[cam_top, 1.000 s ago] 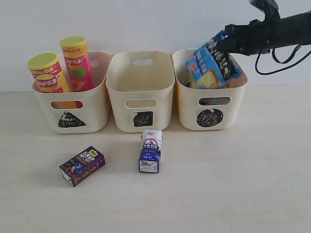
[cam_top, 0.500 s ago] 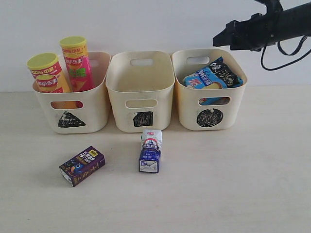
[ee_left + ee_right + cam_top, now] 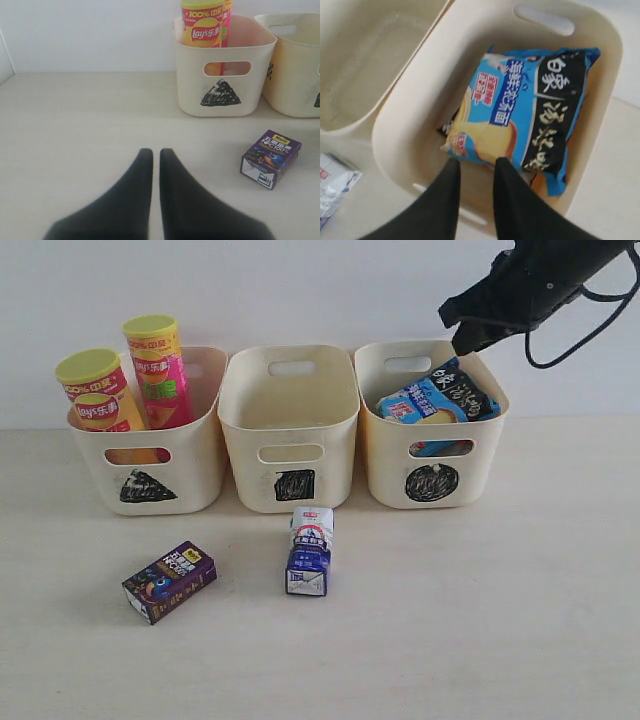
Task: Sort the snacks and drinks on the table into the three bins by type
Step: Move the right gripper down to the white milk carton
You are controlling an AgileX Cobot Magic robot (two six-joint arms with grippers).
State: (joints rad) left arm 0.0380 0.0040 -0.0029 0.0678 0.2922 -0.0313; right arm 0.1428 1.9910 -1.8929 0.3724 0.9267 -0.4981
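Observation:
The blue noodle bag [image 3: 440,395] [image 3: 525,115] lies in the circle-marked bin [image 3: 432,465] [image 3: 395,117], with a sliver of orange bag [image 3: 538,180] showing under it. My right gripper [image 3: 462,328] [image 3: 477,162] hovers just above that bin, nearly shut and empty. The orange-yellow can [image 3: 95,392] [image 3: 202,25] and the pink can [image 3: 160,365] stand in the triangle bin [image 3: 145,485] [image 3: 222,75]. The square bin [image 3: 290,445] holds nothing. The dark purple carton [image 3: 170,581] [image 3: 270,158] and the white and blue-purple carton [image 3: 310,551] [image 3: 332,180] lie on the table. My left gripper [image 3: 156,152] is shut and empty, well above the table.
The three bins stand in a row against a white wall. Both cartons lie in front of the bins, the purple one before the triangle bin, the white one before the square bin. A black cable [image 3: 580,340] hangs from the right arm.
The right gripper let go of the blue bag, which dropped into the circle bin. The gripper then rose and tilted above the bin. The cartons and cans have not moved.

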